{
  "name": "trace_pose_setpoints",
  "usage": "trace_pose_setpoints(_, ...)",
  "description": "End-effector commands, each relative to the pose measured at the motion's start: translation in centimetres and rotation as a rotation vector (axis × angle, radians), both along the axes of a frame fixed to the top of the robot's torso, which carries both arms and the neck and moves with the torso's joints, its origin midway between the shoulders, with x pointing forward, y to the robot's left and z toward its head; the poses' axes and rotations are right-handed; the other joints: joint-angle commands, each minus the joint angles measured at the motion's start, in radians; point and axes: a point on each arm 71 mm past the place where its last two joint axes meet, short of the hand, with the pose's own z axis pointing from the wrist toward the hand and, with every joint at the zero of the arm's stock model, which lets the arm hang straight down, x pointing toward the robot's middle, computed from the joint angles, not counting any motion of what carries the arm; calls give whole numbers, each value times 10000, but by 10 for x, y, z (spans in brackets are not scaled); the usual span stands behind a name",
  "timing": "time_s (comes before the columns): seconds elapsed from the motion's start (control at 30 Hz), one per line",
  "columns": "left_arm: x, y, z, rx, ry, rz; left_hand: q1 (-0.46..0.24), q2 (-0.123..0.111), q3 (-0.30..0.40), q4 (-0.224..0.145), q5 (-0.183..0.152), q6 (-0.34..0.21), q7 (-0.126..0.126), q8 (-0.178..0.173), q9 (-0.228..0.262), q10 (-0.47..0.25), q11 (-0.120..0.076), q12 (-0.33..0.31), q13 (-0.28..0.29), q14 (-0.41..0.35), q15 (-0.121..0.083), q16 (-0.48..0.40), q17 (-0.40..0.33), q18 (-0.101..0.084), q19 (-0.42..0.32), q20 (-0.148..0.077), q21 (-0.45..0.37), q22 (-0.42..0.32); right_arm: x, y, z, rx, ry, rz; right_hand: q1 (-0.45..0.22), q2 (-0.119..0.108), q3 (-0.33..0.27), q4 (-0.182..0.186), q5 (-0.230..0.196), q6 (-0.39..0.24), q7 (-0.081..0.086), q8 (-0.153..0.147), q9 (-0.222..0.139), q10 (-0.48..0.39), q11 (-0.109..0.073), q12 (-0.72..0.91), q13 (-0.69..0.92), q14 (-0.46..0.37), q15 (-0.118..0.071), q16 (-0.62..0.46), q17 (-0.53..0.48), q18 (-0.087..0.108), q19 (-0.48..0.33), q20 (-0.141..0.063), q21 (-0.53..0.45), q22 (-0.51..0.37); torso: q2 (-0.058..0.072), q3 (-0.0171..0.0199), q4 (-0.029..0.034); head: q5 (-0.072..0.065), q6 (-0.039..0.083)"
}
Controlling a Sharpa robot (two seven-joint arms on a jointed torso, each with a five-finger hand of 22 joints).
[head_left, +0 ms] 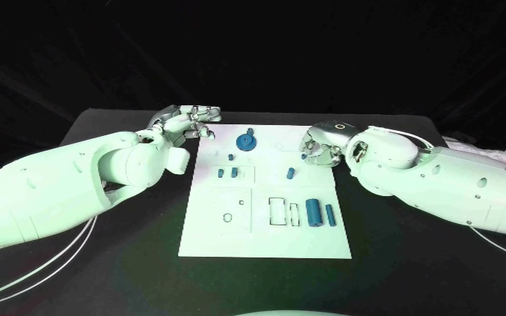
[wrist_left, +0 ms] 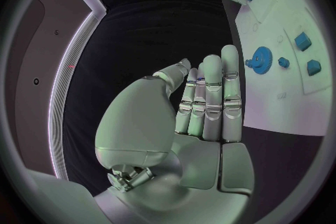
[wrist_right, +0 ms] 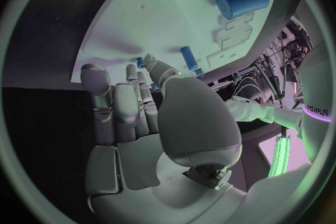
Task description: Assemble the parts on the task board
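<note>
Left hand (wrist_left: 203, 106) flat, fingers together, empty; right hand (wrist_right: 140, 106) also empty, fingers bent toward a small blue part.

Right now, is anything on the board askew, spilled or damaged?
Nothing stands out. The blue parts, gear included, lie in order on the task board; the left hand and right hand hold nothing.
</note>
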Motion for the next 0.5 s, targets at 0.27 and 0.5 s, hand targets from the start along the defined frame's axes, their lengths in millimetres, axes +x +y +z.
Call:
trace_pose_setpoints(0.27,-1,-1,1,-198,-94,34,-38,19,-89,-32,48,-115,17,0,-20,-125,20,85,17,-58,65,-23,-25,181,85,-4,-92,-57,2,6,-7,-208,326,160,19,72,367,48,-50,258,-27,-31,31,208,13,-57,-208,300,39,66,11,-27,89,18,60,49,-9,0,18,6,-33)
trace_pose_setpoints(0.5,-1,-1,1,-190,-64,29,-20,21,-116,-44,50,-157,58,1,-29,-182,49,105,20,-85,84,-26,-34,178,93,8,-138,-96,3,8,-12,-469,581,165,99,300,697,39,-86,565,-163,50,100,473,-118,-56,-355,311,-49,84,18,-48,176,-43,177,210,-5,-2,5,-3,-68)
